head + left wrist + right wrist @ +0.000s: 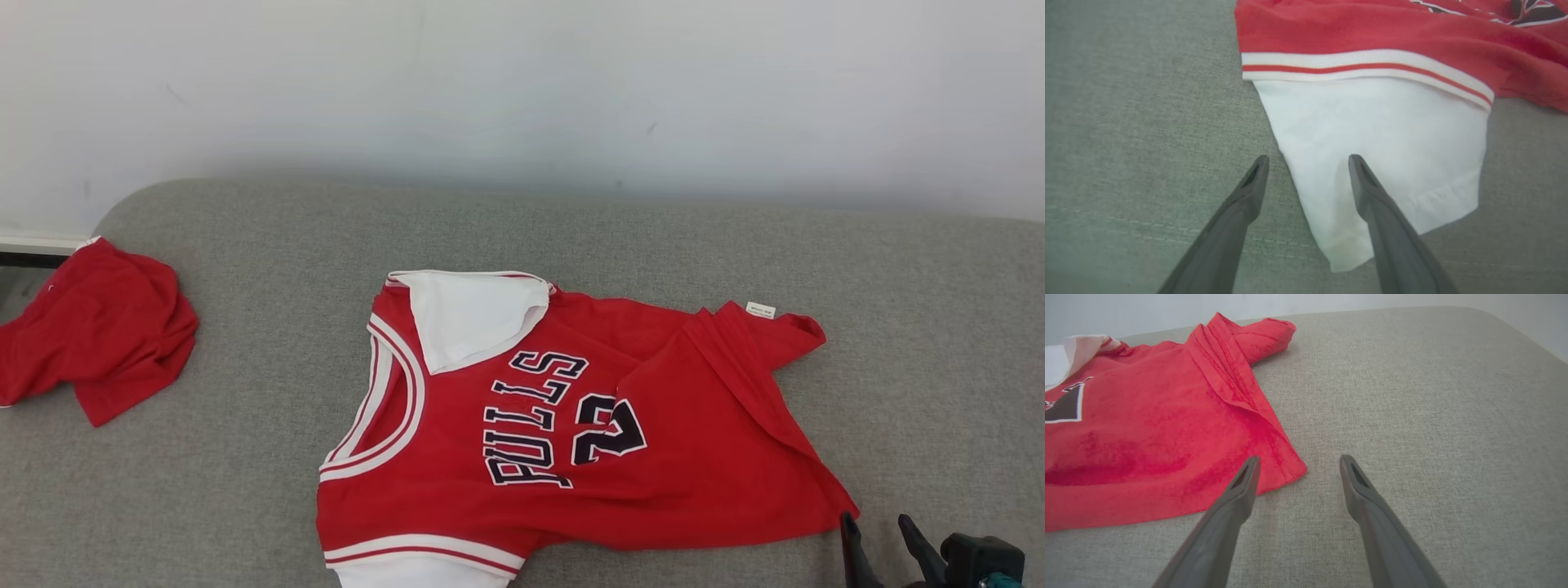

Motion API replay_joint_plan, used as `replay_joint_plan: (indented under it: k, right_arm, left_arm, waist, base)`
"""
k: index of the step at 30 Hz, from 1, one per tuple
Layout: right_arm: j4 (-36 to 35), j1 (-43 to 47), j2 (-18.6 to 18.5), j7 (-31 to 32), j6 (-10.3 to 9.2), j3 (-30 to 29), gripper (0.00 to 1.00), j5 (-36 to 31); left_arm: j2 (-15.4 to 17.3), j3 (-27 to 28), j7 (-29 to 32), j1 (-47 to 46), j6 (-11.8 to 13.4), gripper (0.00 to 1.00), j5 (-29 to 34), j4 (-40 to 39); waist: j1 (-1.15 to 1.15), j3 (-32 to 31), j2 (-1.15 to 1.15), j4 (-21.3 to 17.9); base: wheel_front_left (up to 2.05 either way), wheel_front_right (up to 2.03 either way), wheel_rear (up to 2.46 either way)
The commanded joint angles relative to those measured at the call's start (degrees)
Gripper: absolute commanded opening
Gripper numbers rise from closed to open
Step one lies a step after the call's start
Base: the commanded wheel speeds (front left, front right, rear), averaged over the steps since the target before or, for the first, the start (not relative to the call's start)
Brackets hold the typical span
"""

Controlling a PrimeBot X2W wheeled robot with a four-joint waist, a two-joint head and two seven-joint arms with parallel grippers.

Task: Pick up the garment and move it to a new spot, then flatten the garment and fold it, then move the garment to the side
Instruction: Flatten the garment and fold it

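The garment point(571, 425) is a red jersey with white trim, dark lettering and white sleeves, spread sideways on the grey cushion point(571, 237). Its far hem corner is folded over, showing a small white tag. My right gripper point(878, 527) stands open at the lower right, just off the jersey's near hem corner point(1286, 469), with nothing between its fingers. In the left wrist view my left gripper point(1308, 161) is open over the edge of the white sleeve point(1384, 151), one finger above the sleeve and one above bare cushion point(1126, 122).
A second red garment point(94, 331) lies crumpled at the cushion's far left edge. A pale wall point(522, 82) runs behind the cushion. Bare grey cushion point(1433, 416) stretches to the right of the jersey.
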Motion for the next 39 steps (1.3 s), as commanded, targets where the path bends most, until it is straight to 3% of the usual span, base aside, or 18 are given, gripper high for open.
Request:
replay_joint_plan:
  k: [1,13,20,21,22,23,30,39]
  right_arm:
    - [0.6,-1.1,-0.4,-0.6,-0.13,-0.1,1.00,-0.1]
    - [15.0,-9.6,-2.7,-4.5,-0.13,2.7,1.00,0.3]
    - [23.4,-13.1,-3.4,-5.1,-0.13,4.6,1.00,0.2]
    - [24.5,-13.5,-3.1,-5.3,-0.13,5.0,1.00,0.5]
    - [25.5,-13.8,-2.7,-5.5,-0.13,5.3,0.69,1.0]
    - [26.4,-14.2,-2.5,-5.6,-0.13,5.8,0.00,1.4]
    - [28.6,-13.3,-2.5,-7.8,-0.13,7.6,0.00,5.5]
    - [21.2,-13.5,-3.1,-2.2,-0.13,9.6,0.00,12.8]
  left_arm:
    - [0.0,-0.4,0.2,0.4,0.0,1.00,-0.4,0.4]
    - [-0.3,-6.4,2.8,0.2,2.6,1.00,-7.3,4.2]
    - [-0.9,-9.2,4.7,2.0,2.2,1.00,-12.1,3.2]
    - [-1.0,-9.9,5.2,1.9,2.0,0.85,-12.8,3.1]
    - [-1.1,-10.6,5.4,1.8,1.8,0.44,-12.9,3.0]
    - [-1.2,-11.2,5.4,1.7,1.2,0.00,-13.6,2.9]
    - [-1.0,-10.5,2.2,1.6,1.2,0.00,-15.5,0.3]
    - [4.0,-7.8,1.9,-2.6,1.1,0.00,-14.7,-11.8]
  waist:
    - [0.01,0.2,0.00,0.0]
    - [0.01,1.8,0.00,0.2]
    - [0.01,1.8,0.00,0.9]
    - [0.01,1.7,0.00,1.0]
    - [0.01,1.5,0.00,1.1]
    - [0.01,1.3,0.00,1.2]
    - [0.01,-1.2,0.00,1.4]
    - [0.01,-2.6,0.00,-0.1]
  base:
    - [0.00,0.00,0.00]
    - [0.00,0.00,0.00]
    - [0.00,0.00,0.00]
    - [0.00,0.00,0.00]
    - [0.00,0.00,0.00]
    - [0.00,0.00,0.00]
    - [0.00,0.00,0.00]
    - [0.00,0.00,0.00]
